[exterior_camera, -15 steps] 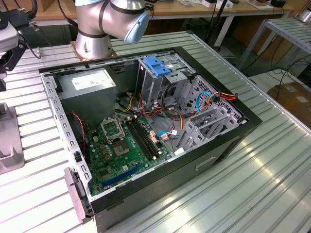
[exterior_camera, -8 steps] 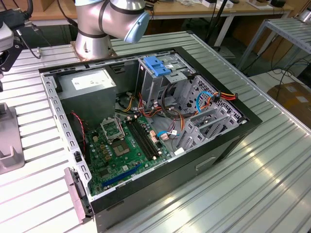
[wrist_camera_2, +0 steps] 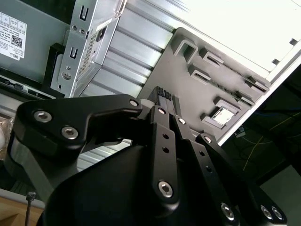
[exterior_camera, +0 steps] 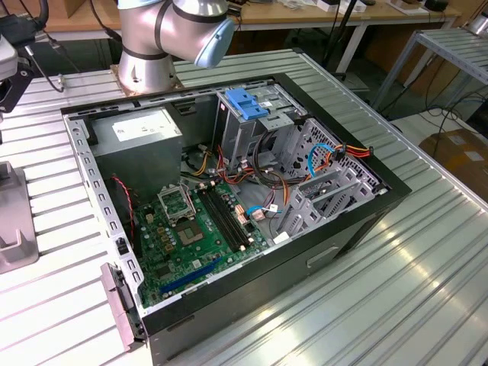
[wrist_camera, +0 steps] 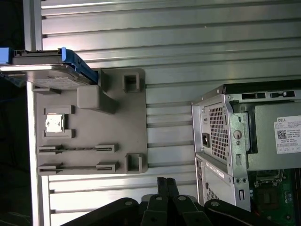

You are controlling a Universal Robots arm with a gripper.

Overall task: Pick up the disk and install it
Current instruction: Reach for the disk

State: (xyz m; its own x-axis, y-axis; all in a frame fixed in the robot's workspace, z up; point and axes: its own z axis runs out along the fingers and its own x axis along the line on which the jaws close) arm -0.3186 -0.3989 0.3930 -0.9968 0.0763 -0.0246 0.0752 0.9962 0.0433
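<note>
The tool (wrist_camera: 166,181) has its two fingers pressed together with nothing between them, and it hangs above the bare slats of the desk (wrist_camera: 211,47). It is just beside the edge of a grey holder plate (wrist_camera: 94,136) and near the back corner of the computer case (wrist_camera: 221,132). The disk (wrist_camera: 44,75) sits at the far corner of that plate, well apart from the tool. Its blue rail faces outward and its metal body is propped on the plate's moulded blocks, probably so that fingers can get around its sides. The case lies on its side with the panel off (the board and cables are in plain sight). Its drive cage (exterior_camera: 238,133) therefore opens upward, which should let a drive go in from above. Nothing has been grasped yet.
</note>
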